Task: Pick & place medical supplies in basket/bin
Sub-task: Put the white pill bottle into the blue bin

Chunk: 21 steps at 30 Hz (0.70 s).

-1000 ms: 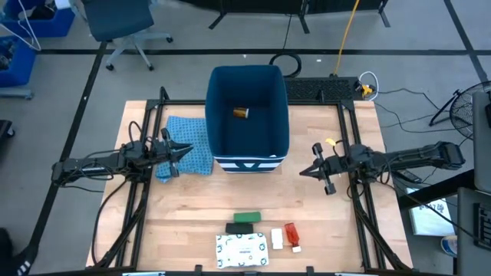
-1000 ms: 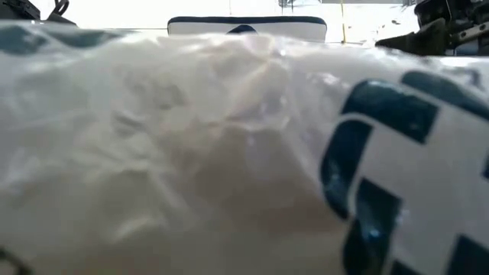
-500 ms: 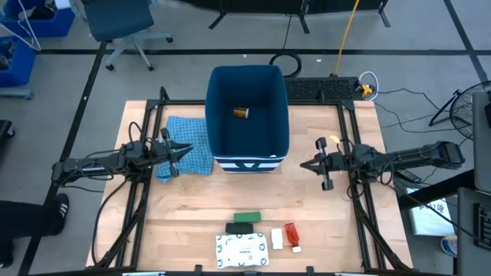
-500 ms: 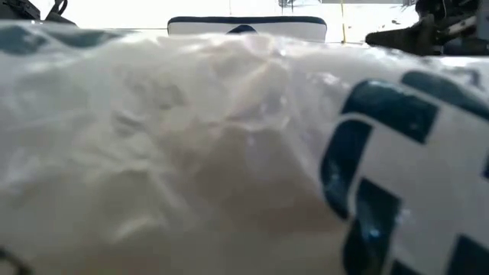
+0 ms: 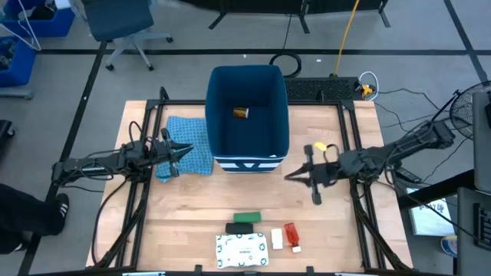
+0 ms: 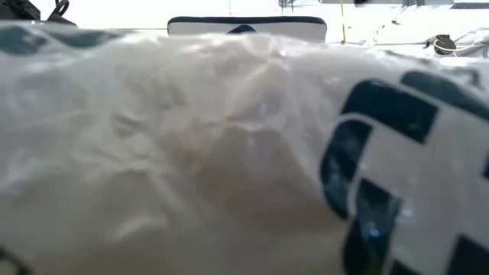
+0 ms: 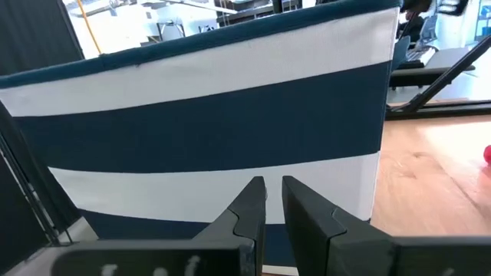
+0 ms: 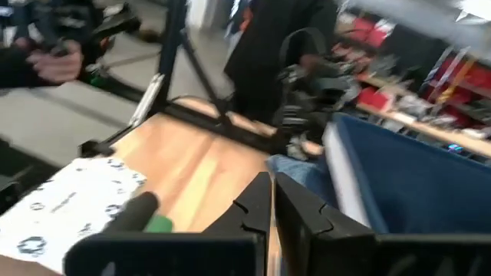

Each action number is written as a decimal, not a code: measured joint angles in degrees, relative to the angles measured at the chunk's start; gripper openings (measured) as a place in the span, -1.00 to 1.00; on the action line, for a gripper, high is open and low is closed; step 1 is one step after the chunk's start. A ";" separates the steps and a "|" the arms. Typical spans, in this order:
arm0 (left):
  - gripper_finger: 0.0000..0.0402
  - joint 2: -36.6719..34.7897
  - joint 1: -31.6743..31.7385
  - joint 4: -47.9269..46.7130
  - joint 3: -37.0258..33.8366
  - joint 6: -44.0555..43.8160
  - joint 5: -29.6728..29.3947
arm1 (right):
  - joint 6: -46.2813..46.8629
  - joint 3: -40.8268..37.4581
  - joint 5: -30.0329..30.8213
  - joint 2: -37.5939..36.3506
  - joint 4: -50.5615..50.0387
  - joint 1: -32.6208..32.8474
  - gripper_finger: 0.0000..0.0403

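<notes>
Right gripper (image 5: 295,176) sits centre-right of the high view, just below the bin's lower-right corner, over bare wood, fingers nearly together w/ only a thin gap, holding nothing; same narrow gap shows in its wrist view (image 8: 270,201). Left gripper (image 5: 186,152) waits at left-centre over the light blue cloth (image 5: 190,142), fingers (image 7: 252,201) close together w/ a slim gap, empty, pointed at the bin's blue-and-white striped wall (image 7: 215,115).

Dark-blue bin (image 5: 224,142) stands upper-centre of the high view; orange pill bottle (image 5: 242,113) lies inside on its floor.

Remaining supplies are grouped at bottom-centre, well apart from both grippers:
- green box (image 5: 247,218), uppermost
- black bar (image 5: 238,228), just below it, touching or nearly so, can't tell
- white patterned flat packet (image 5: 242,251), lowest
- small white piece (image 5: 277,239), just right of packet
- red white-tipped tube (image 5: 291,235), right of the white piece

Low view is almost all filled by the packet (image 6: 229,153) right up against the lens; bin rim (image 6: 246,25) shows at top.
</notes>
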 joint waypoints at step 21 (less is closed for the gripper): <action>-0.75 0.00 0.00 -0.33 0.00 -3.12 0.05 | -3.03 39.86 -1.80 40.00 -49.67 11.42 -0.09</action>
